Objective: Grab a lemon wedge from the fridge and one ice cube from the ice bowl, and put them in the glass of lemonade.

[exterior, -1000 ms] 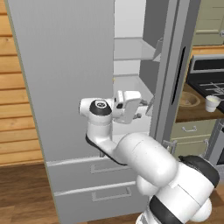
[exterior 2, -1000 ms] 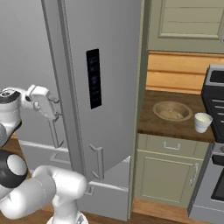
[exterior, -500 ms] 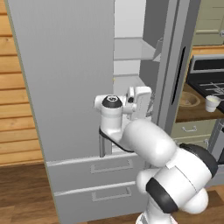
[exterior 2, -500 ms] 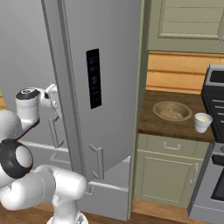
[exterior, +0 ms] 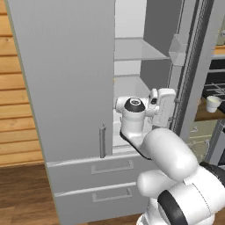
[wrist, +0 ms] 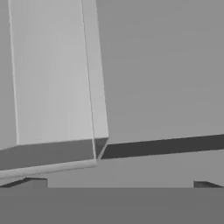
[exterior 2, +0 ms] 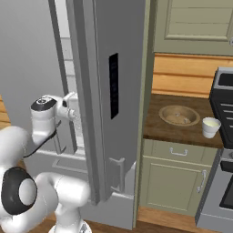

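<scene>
Beside upright fridge [exterior: 66,88], tool [exterior: 165,105] (agape)

From my remote seat: a dark wooden countertop [exterior 2: 182,132] tops a pale green cabinet [exterior 2: 175,179] with a small handle. A black stove [exterior 2: 223,136] stands beside it, honey-coloured wood panelling [exterior 2: 182,77] behind, brown plank floor [exterior: 22,193] below.

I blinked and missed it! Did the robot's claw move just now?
Yes. The claw slid to the right, away from the left fridge door's handle and toward the right door, pushing it further open.
</scene>
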